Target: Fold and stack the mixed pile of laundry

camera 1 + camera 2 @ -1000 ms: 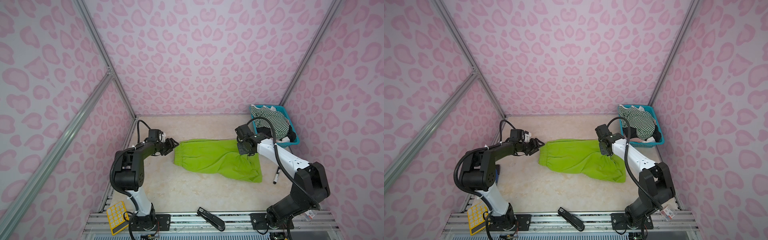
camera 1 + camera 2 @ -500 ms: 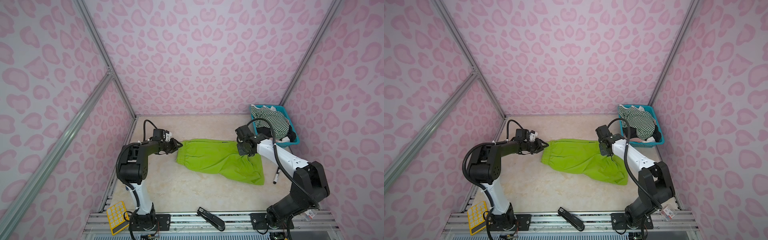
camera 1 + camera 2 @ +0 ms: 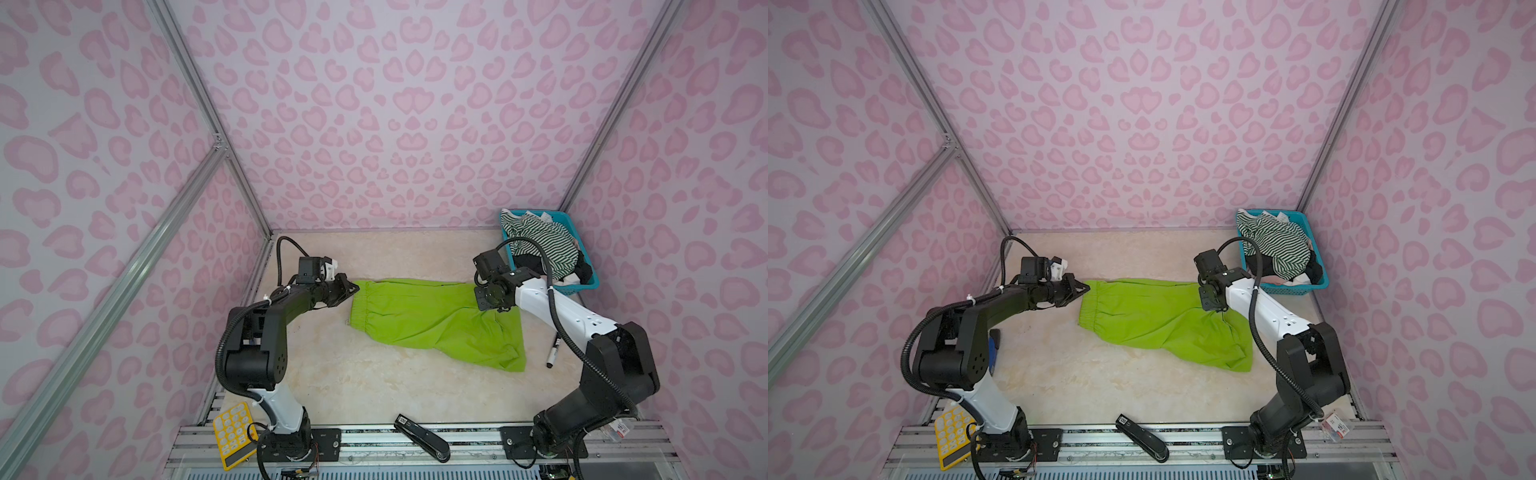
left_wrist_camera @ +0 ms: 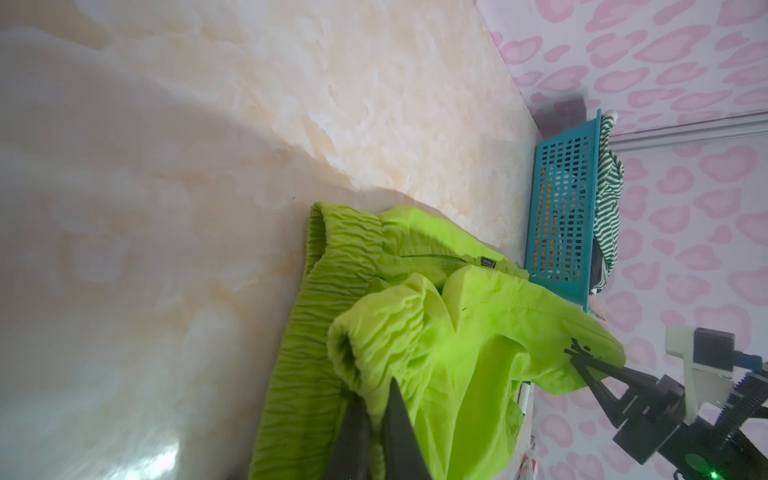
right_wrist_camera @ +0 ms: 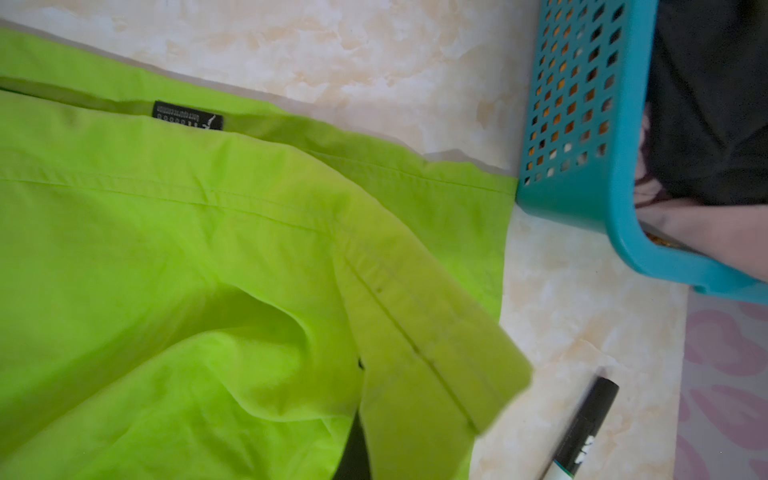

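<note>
Lime-green shorts (image 3: 436,320) lay mid-way across the glossy marbled table (image 3: 374,386), their upper layer raised between the grippers; thin smooth cloth, ruched elastic waistband at left. The left gripper (image 3: 1084,286) pinched the waistband's far corner. The right gripper (image 4: 575,356) pinched a stitched leg hem. A striped top (image 3: 540,245) was heaped in the teal lattice basket (image 3: 592,270), far right.

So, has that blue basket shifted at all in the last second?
No. In both top views the basket sits right where it was, its far end at the foot of the back right corner post.
</note>
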Available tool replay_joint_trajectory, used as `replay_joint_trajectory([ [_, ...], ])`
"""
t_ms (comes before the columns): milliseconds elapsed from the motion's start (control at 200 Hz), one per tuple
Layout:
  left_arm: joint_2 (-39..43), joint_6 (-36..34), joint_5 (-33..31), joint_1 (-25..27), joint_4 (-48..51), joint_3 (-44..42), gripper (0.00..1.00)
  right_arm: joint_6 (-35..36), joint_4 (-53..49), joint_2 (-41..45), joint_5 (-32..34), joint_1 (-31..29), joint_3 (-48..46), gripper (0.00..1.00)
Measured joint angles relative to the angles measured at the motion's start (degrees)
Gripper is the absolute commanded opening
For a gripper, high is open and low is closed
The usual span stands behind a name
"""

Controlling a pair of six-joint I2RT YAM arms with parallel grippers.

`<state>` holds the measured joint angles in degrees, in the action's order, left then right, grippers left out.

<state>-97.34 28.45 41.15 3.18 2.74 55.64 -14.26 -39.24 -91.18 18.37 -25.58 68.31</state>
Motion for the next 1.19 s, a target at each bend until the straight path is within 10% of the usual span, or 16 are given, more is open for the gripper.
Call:
replay_joint_trajectory([
  [605, 37.4, 1.9, -27.7, -2.1, 26.6, -9.4, 0.03, 2.9, 1.1, -6.1, -3.6, -9.7, 7.8, 0.00],
  [975, 31.3, -1.8, -17.4, -2.1, 22.8, -6.6, 0.03, 1.0, 1.4, 7.7, 12.6, -11.9, 2.8, 0.00],
  [1195, 15.9, -3.7, -13.4, -2.1, 17.4, -1.0, 0.03, -1.4, 3.7, 1.3, 9.9, -4.6, 0.9, 0.00],
])
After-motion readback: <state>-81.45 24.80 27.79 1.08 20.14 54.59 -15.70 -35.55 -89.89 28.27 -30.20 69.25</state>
